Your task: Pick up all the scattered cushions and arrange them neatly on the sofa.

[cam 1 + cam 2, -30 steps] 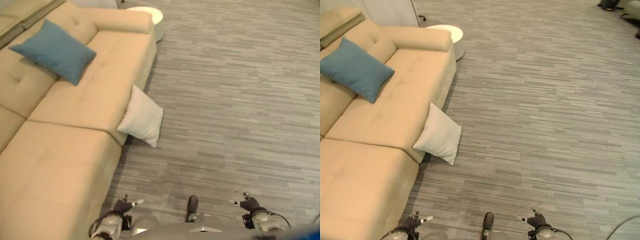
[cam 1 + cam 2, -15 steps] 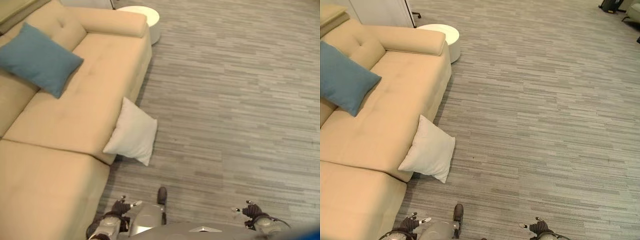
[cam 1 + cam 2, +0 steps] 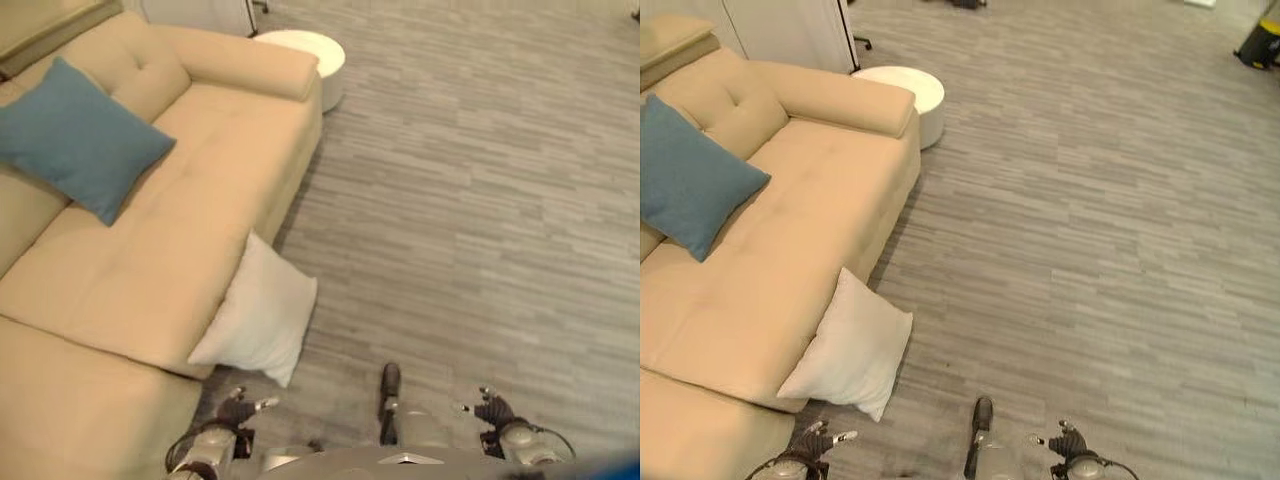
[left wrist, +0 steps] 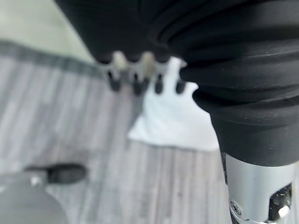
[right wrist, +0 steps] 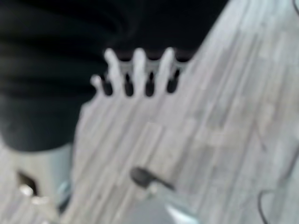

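Against sofa point(image 3: 150, 250) front edge, on grey floor point(image 3: 480, 200): white cushion point(image 3: 258, 322), leaning, now nearer bottom of head views vs 0.5 s ago; camera shifted, cushion unmoved. Plain, square, slightly creased. Blue cushion point(image 3: 82, 137) up on seat by backrest. Round white table point(image 3: 908, 90) past armrest. Left hand point(image 3: 240, 408) and right hand point(image 3: 488, 410) low, fingers relaxed/straight, holding nothing.

Place: living room or lounge
Signs: tan sofa point(image 3: 790, 260), blue cushion point(image 3: 685, 180), round white side table point(image 3: 905, 90), grey plank floor point(image 3: 1090, 250)
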Robot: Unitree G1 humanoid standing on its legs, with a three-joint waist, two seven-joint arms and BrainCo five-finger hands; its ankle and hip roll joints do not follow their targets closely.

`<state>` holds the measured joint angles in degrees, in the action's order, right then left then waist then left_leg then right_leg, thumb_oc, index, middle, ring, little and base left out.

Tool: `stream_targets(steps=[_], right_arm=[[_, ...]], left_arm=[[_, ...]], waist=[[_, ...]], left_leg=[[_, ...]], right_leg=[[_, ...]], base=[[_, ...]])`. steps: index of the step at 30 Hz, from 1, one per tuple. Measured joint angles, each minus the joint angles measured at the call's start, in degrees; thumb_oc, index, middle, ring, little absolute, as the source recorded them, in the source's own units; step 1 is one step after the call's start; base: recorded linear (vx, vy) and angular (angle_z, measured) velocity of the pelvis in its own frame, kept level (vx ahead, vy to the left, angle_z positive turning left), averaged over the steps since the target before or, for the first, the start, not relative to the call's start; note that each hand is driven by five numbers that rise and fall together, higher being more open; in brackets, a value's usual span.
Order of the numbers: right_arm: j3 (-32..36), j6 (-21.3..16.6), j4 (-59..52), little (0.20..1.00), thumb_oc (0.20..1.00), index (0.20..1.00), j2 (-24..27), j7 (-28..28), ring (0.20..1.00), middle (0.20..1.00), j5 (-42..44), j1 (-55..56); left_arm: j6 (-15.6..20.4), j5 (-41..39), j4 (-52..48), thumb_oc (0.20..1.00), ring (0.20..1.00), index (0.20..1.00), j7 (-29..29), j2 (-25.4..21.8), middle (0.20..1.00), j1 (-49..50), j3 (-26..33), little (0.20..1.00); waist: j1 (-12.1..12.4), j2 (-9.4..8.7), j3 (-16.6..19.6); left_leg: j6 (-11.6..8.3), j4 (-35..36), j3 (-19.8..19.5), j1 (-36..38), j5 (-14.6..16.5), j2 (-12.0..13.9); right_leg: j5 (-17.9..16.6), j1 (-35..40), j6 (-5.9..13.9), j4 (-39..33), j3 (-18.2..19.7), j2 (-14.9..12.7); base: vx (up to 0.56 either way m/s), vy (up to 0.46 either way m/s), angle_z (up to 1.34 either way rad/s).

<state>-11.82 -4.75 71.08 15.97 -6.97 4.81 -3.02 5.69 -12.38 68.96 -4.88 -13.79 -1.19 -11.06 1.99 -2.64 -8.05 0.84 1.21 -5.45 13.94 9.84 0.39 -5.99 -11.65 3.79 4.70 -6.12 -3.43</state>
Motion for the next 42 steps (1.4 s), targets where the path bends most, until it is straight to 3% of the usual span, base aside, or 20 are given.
stream_targets(steps=[4,7,8,12,15,17,18,19,21,22,24,26,28,30,34,36,37,38,40,42], right_arm=[[0.0,0.0,0.0,1.0,1.0,1.0,0.1,0.0,1.0,1.0,0.0,-1.0],[0.0,-0.1,-0.9,1.0,1.0,1.0,0.3,-0.1,1.0,1.0,0.5,-1.1],[-0.1,-0.2,-0.5,1.0,1.0,1.0,0.3,-0.3,1.0,1.0,0.7,-1.2],[0.1,-0.3,0.9,1.0,1.0,1.0,0.6,-0.5,1.0,1.0,1.3,-1.6],[0.2,-0.2,1.0,1.0,1.0,1.0,0.4,-0.7,1.0,1.0,1.8,-1.5],[0.2,-0.2,1.1,1.0,1.0,1.0,0.3,-0.7,1.0,1.0,1.8,-0.5],[0.2,-0.2,1.3,1.0,1.0,1.0,0.3,-0.8,1.0,1.0,1.7,-0.7],[0.2,0.0,1.4,1.0,1.0,1.0,0.3,-0.8,1.0,1.0,1.7,-1.0],[0.2,0.1,1.6,1.0,1.0,1.0,0.3,-0.8,1.0,1.0,1.7,-0.8],[0.1,0.1,1.5,1.0,1.0,1.0,0.3,-0.9,1.0,1.0,1.6,0.1],[0.1,0.1,0.0,1.0,1.0,1.0,0.5,-0.9,1.0,1.0,1.6,0.8],[-0.1,0.0,-1.3,1.0,1.0,1.0,0.1,-0.7,1.0,1.0,1.6,0.9],[0.0,-0.2,-1.8,1.0,1.0,1.0,0.2,-0.7,1.0,1.0,1.7,-0.5],[-0.3,-0.4,-2.1,1.0,1.0,1.0,0.3,-0.6,1.0,1.0,1.7,-1.6],[-0.9,-0.7,-2.3,1.0,1.0,1.0,-0.3,-0.5,1.0,1.0,1.7,-2.1],[-0.6,-0.7,-1.9,1.0,1.0,1.0,-0.2,-0.4,1.0,1.0,1.7,-2.0],[-0.5,-0.7,-1.8,1.0,1.0,1.0,-0.3,-0.4,1.0,1.0,1.7,-1.7],[-0.5,-0.7,-1.3,1.0,1.0,1.0,-0.3,-0.4,1.0,1.0,1.7,-1.3],[-0.6,-0.6,-0.6,1.0,1.0,1.0,-0.1,-0.4,1.0,1.0,1.7,-1.8],[-1.8,-0.6,-0.7,1.0,1.0,1.0,-0.1,-0.5,1.0,1.0,1.6,-1.6]], left_arm=[[0.0,-0.1,0.9,1.0,1.0,1.0,0.0,0.3,1.0,-0.7,0.4,1.0],[0.2,-0.5,0.9,1.0,1.0,1.0,-0.1,0.6,1.0,-2.1,0.5,1.0],[0.2,-0.6,0.8,1.0,1.0,1.0,0.0,0.8,1.0,-2.9,0.4,1.0],[0.1,-0.6,-0.3,1.0,1.0,1.0,0.0,0.3,1.0,-3.8,0.4,1.0],[-0.1,-0.4,-0.2,1.0,1.0,1.0,0.0,0.3,1.0,-4.4,0.2,1.0],[-0.2,-0.4,-0.1,1.0,1.0,1.0,0.0,0.1,1.0,-4.4,0.3,1.0],[-0.3,-0.4,0.3,1.0,1.0,1.0,0.0,0.0,1.0,-4.2,0.4,1.0],[-0.4,-0.4,0.6,1.0,1.0,1.0,0.0,0.0,1.0,-4.0,0.4,1.0],[-0.5,-0.4,2.2,1.0,1.0,1.0,0.1,0.4,1.0,-3.1,0.5,1.0],[-0.5,-0.5,2.2,1.0,1.0,1.0,0.1,0.4,1.0,-1.7,0.4,1.0],[-0.3,-0.5,1.9,1.0,1.0,1.0,0.1,0.1,1.0,-2.4,0.3,1.0],[-0.2,-0.5,2.0,1.0,1.0,1.0,0.1,-1.2,1.0,-4.5,-0.1,1.0],[-0.3,-0.4,2.1,1.0,1.0,1.0,0.0,-1.4,1.0,-5.3,-0.1,1.0],[-0.3,-0.4,2.1,1.0,1.0,1.0,0.0,-1.5,1.0,-5.8,0.2,1.0],[0.0,-0.4,1.6,1.0,1.0,1.0,0.0,-1.3,1.0,-4.2,-0.1,1.0],[0.0,-0.4,2.0,1.0,1.0,1.0,0.0,-1.2,1.0,-2.4,-0.1,1.0],[0.0,-0.4,2.1,1.0,1.0,1.0,0.0,-1.3,1.0,-1.9,-0.1,1.0],[0.0,-0.4,2.1,1.0,1.0,1.0,0.0,-1.3,1.0,-1.8,-0.1,1.0],[0.0,-0.4,2.1,1.0,1.0,1.0,0.1,-0.4,1.0,-0.9,-0.1,1.0],[0.1,-0.4,1.7,1.0,1.0,1.0,0.1,-0.1,1.0,-1.8,-0.1,1.0]], waist=[[0.8,-0.45,0.3],[1.4,-1.81,-0.2],[2.0,-2.29,-0.7],[1.4,-3.33,-2.0],[0.1,-3.14,-2.8],[-0.1,-2.74,-3.1],[0.1,-2.42,-2.9],[0.4,-2.1,-3.0],[0.1,-1.32,-2.5],[-0.1,-0.44,-2.1],[0.0,0.71,-1.4],[-1.3,0.01,-0.7],[-1.2,0.67,-1.1],[-1.6,1.54,-1.6],[-1.5,-0.59,-0.9],[-1.5,-0.81,-0.7],[-2.0,-1.63,-0.5],[-2.0,-1.87,-0.7],[-0.5,-0.53,-0.9],[-0.6,-0.87,-0.5]], left_leg=[[-3.96,-13.2,-3.0,-5.2,-1.7,1.2],[-8.91,-27.4,-2.5,-13.4,-4.0,0.7],[-9.04,-31.9,-0.1,-16.4,-4.1,1.4],[-7.6,-20.1,7.5,-20.2,-3.5,2.3],[-5.42,-9.2,15.4,-21.6,-5.5,1.6],[-4.84,-7.3,22.0,-22.4,-7.0,3.1],[-4.27,-7.4,22.0,-22.5,-7.5,3.3],[-3.22,-7.0,20.9,-22.1,-8.2,3.1],[0.93,-4.5,19.8,-18.4,-8.2,0.8],[3.35,-1.8,19.0,-14.4,-8.6,-0.6],[4.86,-0.9,17.0,-12.7,-9.2,-1.8],[4.84,-0.7,13.7,-12.6,-9.1,-3.8],[4.97,0.8,10.2,-10.4,-8.8,-4.4],[4.35,1.3,7.3,-8.2,-8.1,-4.1],[4.54,0.9,3.8,-5.8,-5.7,-6.1],[3.68,0.2,0.2,-4.7,-4.1,-5.7],[3.05,-0.5,-0.7,-4.7,-3.5,-5.8],[2.28,-0.4,-2.4,-3.4,-2.7,-5.7],[0.53,-3.1,-2.5,-4.3,-2.1,-3.9],[-1.23,-5.7,-3.7,-5.5,-2.5,-2.9]], right_leg=[[-0.8,7.7,-3.73,-7.6,-3.7,1.2],[0.7,9.3,-8.14,-8.5,-6.1,1.1],[0.7,10.7,-8.69,-9.9,-8.4,0.8],[3.2,12.4,-7.12,-10.0,-14.0,1.3],[5.6,13.7,-5.89,-10.3,-18.2,1.6],[7.0,14.7,-5.86,-10.2,-19.3,2.3],[7.2,14.9,-5.88,-10.2,-19.2,2.6],[7.5,15.1,-5.39,-9.6,-18.5,2.7],[10.3,15.9,-1.26,-3.8,-18.9,0.6],[14.3,14.1,0.32,7.7,-18.5,-2.9],[15.6,7.6,1.29,23.3,-15.3,-6.1],[17.0,2.8,3.17,28.2,-10.1,-7.8],[17.4,0.6,2.2,25.6,-5.5,-5.4],[16.8,-0.3,1.66,17.4,0.5,-0.4],[8.5,-4.8,0.43,11.5,4.0,0.3],[5.1,-3.6,1.04,6.4,10.2,1.8],[3.6,-2.1,0.82,4.7,10.6,1.3],[1.3,-0.7,-1.46,3.3,9.0,0.8],[0.6,2.8,-3.29,0.3,6.5,1.6],[-0.6,8.0,-4.42,-6.7,2.4,1.9]], base=[[0.15,-0.237,0.55],[0.08,-0.165,0.58],[0.07,-0.068,0.71],[0.11,-0.028,0.78],[0.16,0.036,0.7],[0.17,0.131,0.37],[0.3,0.212,-0.13],[0.27,0.219,-0.31],[0.25,0.218,-0.08],[0.17,0.139,0.23],[0.11,0.063,0.56],[0.19,0.023,0.99],[0.22,-0.035,0.59],[0.12,-0.041,0.83],[0.13,-0.06,0.89],[0.11,-0.094,0.77],[0.1,-0.104,0.92],[0.06,-0.131,0.72],[0.05,-0.165,0.57],[0.0,-0.168,0.94]])
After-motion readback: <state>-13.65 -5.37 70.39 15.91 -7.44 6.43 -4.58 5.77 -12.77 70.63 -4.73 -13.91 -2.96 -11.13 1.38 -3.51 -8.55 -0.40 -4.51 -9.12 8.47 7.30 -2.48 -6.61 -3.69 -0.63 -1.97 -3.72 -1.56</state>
